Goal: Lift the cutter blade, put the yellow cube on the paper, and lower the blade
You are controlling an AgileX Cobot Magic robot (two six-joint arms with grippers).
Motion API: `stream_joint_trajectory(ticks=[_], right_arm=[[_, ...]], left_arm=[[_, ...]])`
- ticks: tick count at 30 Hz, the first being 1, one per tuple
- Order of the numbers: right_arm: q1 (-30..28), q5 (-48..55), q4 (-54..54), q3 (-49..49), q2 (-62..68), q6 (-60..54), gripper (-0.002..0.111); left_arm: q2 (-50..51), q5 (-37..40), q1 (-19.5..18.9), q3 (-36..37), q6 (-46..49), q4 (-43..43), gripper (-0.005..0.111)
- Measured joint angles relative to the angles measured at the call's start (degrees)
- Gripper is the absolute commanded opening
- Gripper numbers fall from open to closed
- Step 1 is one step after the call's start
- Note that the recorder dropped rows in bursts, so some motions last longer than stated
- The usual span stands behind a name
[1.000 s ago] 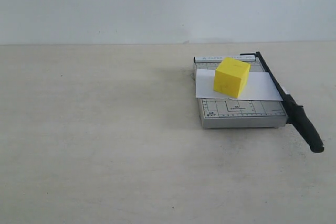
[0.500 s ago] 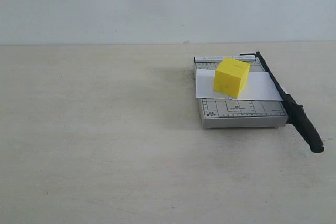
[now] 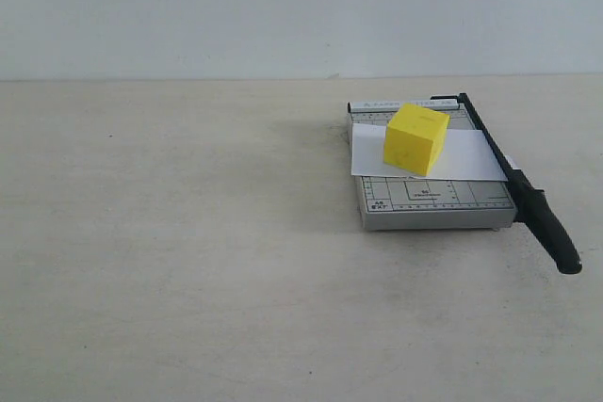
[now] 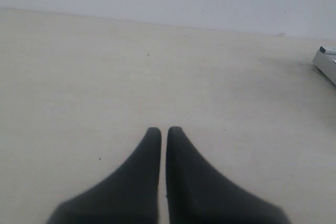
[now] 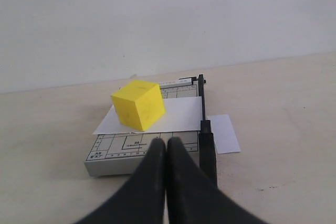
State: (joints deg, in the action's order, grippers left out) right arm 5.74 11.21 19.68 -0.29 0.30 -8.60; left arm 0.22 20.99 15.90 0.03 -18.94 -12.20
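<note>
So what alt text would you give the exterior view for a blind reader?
A bright yellow matte cube sits on a white sheet of paper laid across a grey gridded paper-trimmer base, with the long black cutter blade lowered along the base's right edge. The trimmer stands on a pale beige table before a white wall.

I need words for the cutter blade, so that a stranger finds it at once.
On the table, find the grey trimmer base, right of the middle in the exterior view. The cutter blade lies lowered along its right edge. Unlike the yellow cube and white paper, it is long, thin and black, with a thick handle.
</note>
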Motion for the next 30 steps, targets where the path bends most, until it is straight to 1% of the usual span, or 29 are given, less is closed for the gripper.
stream_joint_trajectory(ticks=[30], right_arm=[[0.0, -0.85, -0.87, 0.1, 0.0, 1.15, 0.0]], left_arm=[[0.0, 0.0, 0.0, 0.0, 0.0, 0.0, 0.004]])
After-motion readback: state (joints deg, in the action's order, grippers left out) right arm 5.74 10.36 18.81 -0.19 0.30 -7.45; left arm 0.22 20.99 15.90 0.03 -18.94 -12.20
